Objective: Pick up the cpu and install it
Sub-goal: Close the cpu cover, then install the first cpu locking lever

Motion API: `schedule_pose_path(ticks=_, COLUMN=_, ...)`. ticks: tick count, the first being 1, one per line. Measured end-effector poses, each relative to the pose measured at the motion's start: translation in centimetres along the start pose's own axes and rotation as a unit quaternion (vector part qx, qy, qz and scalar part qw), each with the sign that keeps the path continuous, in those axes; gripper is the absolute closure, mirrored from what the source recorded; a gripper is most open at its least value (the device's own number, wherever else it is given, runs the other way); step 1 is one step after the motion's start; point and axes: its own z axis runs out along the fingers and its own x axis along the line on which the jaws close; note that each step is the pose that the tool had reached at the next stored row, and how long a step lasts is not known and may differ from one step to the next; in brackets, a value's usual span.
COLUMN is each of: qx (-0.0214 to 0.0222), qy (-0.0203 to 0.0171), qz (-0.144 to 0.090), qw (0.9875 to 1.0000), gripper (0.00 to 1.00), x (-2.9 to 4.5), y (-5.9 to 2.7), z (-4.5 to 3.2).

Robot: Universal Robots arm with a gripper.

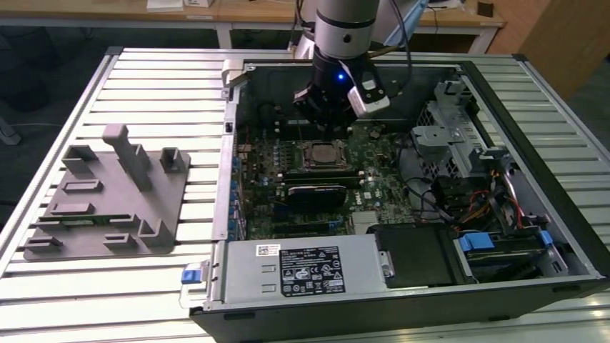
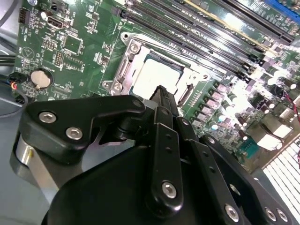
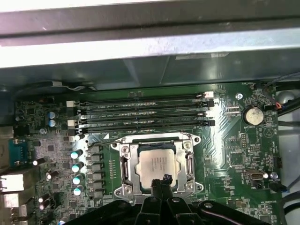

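Where the jaws came nearest the lens in both wrist views, they were seen drawn together into a narrow black point with nothing held between them, poised over, perhaps touching, the closest edge of the cpu (image 3: 157, 164). The cpu was found lying flat inside the metal socket frame (image 3: 123, 165) on the motherboard (image 3: 234, 140), just above the middle of the exterior view, beneath the arm (image 1: 343, 28). Whether it was fully seated could not be told. The chief risk was judged to lie there: were one corner riding on the frame's lip, a downward push from the closed tips could tilt the chip and bend the contacts beneath. A sideways drag could likewise shift it or scratch its pale lid. Beyond the socket, the memory slots (image 3: 140, 112) and a row of capacitors (image 3: 75, 166) were set close, where a wide swing could strike them. Farther off the case wall (image 3: 150, 51) was seen, and at the exterior view's left the grey holder (image 1: 105, 200) was set on the table (image 1: 57, 300).
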Motion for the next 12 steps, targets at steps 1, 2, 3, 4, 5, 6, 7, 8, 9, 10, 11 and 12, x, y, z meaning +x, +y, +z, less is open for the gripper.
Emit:
schedule_pose_path(ticks=1, qx=0.0, qy=0.0, qz=0.0, qw=1.0, gripper=0.89, x=0.0, y=0.0, z=-0.16)
schedule_pose_path(ticks=2, qx=0.0, qy=0.0, qz=0.0, qw=1.0, gripper=0.89, x=0.0, y=0.0, z=-0.28)
schedule_pose_path(ticks=3, qx=0.0, qy=0.0, qz=0.0, qw=1.0, gripper=0.89, x=0.0, y=0.0, z=-0.32)
schedule_pose_path(ticks=4, qx=-0.0001, qy=-0.0001, qz=0.0, qw=1.0, gripper=0.89, x=0.0, y=0.0, z=-0.32)
schedule_pose_path(ticks=5, qx=-0.0002, qy=-0.0001, qz=0.0, qw=1.0, gripper=0.89, x=0.0, y=0.01, z=-0.32)
schedule_pose_path(ticks=6, qx=-0.0001, qy=0.0, qz=0.0, qw=1.0, gripper=0.89, x=0.0, y=0.0, z=-0.41)
schedule_pose_path(ticks=7, qx=0.0, qy=0.0, qz=0.0, qw=1.0, gripper=0.89, x=0.0, y=0.0, z=-0.49)
schedule_pose_path(ticks=8, qx=0.0, qy=0.0, qz=0.0, qw=1.0, gripper=0.89, x=0.0, y=0.0, z=-0.49)
schedule_pose_path(ticks=9, qx=0.0, qy=0.0, qz=0.0, qw=1.0, gripper=0.89, x=0.0, y=0.0, z=-0.5)
schedule_pose_path(ticks=10, qx=0.0, qy=0.0, qz=0.0, qw=1.0, gripper=0.89, x=0.0, y=0.0, z=-0.5)
schedule_pose_path(ticks=11, qx=0.0, qy=0.0, qz=0.0, qw=1.0, gripper=0.89, x=0.0, y=0.0, z=-0.51)
schedule_pose_path(ticks=12, qx=-0.0001, qy=0.0, qz=0.0, qw=1.0, gripper=0.89, x=0.0, y=0.0, z=-0.51)
